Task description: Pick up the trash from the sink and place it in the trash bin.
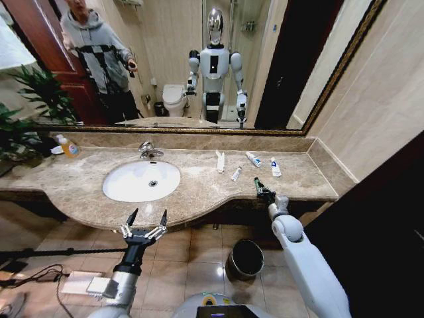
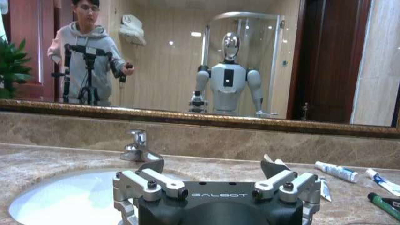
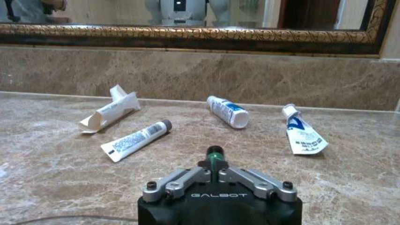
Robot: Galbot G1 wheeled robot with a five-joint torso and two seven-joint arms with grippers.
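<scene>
Trash lies not in the basin but on the marble counter (image 1: 199, 192) to the right of the sink (image 1: 141, 180): from the head view, a flat white packet (image 1: 220, 161), a small white tube (image 1: 236, 173) and two blue-marked tubes (image 1: 254, 159) sit well apart, while the right gripper (image 1: 262, 190), at the counter's front edge, is clamped on the dark green tube (image 1: 258, 183). The trash bin (image 1: 246, 258) stands on the floor below that edge, with open floor around it. The left wrist view shows the left gripper (image 2: 213, 171) spread wide, idle before the sink's front rim. The right wrist view shows jaws pinched shut around the green tube (image 3: 214, 157), the other four items lying beyond it, short of the backsplash.
</scene>
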